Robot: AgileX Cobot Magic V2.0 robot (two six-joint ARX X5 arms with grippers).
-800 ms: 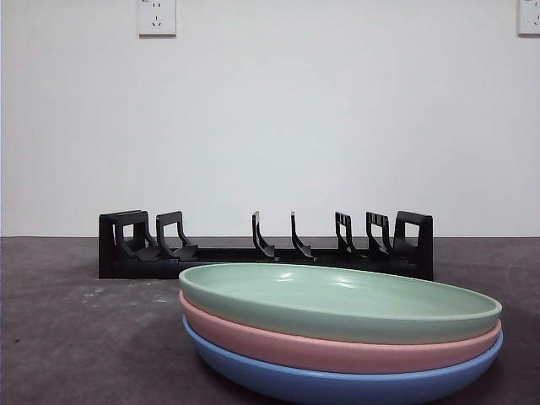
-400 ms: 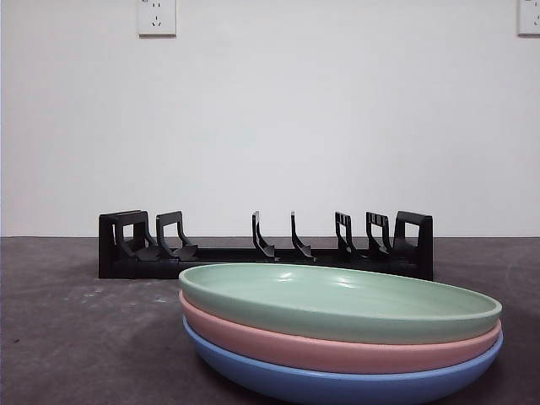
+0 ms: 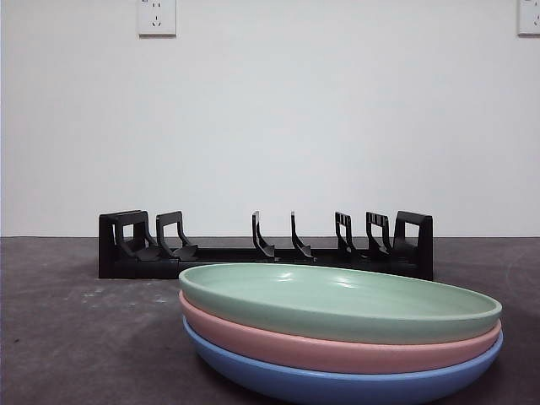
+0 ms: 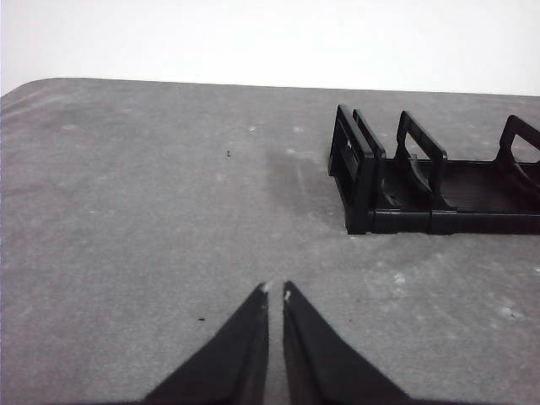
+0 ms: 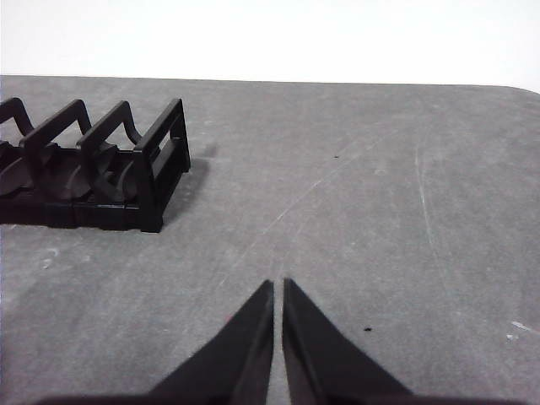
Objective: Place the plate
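Three plates sit stacked at the lower centre of the front view — a green plate [image 3: 337, 299] on top, a pink plate [image 3: 321, 346] under it and a blue plate [image 3: 337, 384] at the bottom — resting on the grey tabletop [image 3: 76, 337], with a black rack [image 3: 266, 249] standing behind them across the middle of the frame. The left gripper [image 4: 275, 291] hangs over bare tabletop, its fingers clenched tip to tip and holding nothing, the rack's end at the right of its view. The right gripper [image 5: 279, 285] does likewise — fingers pressed together, empty, with the rack's other end at the left of its view.
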